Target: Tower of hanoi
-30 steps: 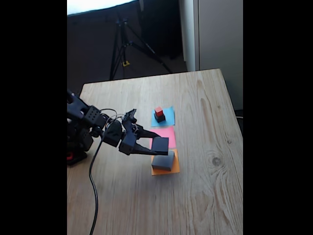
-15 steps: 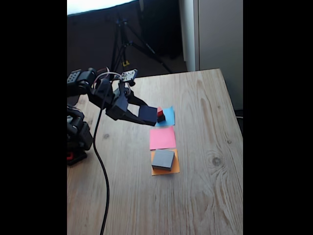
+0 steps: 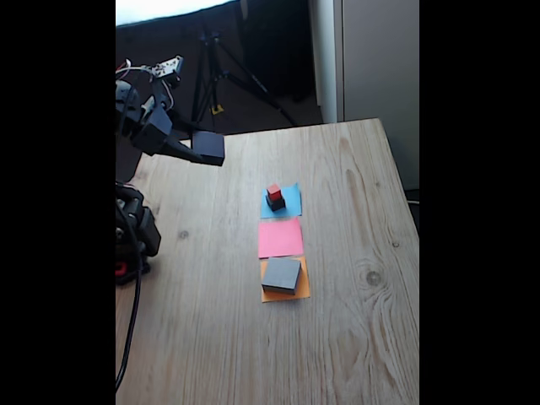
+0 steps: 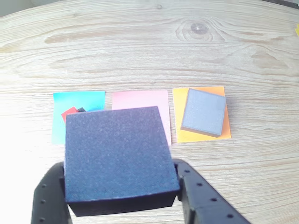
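We carry the mid-sized dark square block (image 4: 119, 156) clamped between the black two-finger tool (image 3: 205, 148), raised high over the far left corner of the light wooden bench (image 3: 354, 337), as the fixed view shows it. The large grey square block (image 3: 281, 274) sits on the orange paper square (image 3: 301, 292); the small red cube (image 3: 273, 191) tops the smallest dark block (image 3: 276, 203) on the blue paper square (image 3: 292, 200). The pink paper square (image 3: 280, 238) lies bare between them — in our judgement, the likely target. We should centre the block over it, keep its edges parallel to the paper, descend level, and release only on contact.
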Robot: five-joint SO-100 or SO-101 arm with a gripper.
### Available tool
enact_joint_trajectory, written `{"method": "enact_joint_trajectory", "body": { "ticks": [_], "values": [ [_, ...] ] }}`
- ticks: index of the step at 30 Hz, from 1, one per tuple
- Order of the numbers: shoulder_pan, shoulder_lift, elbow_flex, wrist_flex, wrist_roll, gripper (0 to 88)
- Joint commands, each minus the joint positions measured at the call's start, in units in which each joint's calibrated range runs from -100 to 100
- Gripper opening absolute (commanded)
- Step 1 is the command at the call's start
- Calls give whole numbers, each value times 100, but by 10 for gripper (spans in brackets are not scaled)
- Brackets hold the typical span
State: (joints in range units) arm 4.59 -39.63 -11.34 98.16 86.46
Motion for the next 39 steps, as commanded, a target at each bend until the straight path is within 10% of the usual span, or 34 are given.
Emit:
{"method": "enact_joint_trajectory", "body": {
  "ticks": [1, 23, 39],
  "values": [
    [-146, -147, -202, 176, -134, 118],
    [-221, -1010, 7252, -6307, 1354, 121],
    [-113, 1276, 8943, -10832, 1354, 123]
  ]
}}
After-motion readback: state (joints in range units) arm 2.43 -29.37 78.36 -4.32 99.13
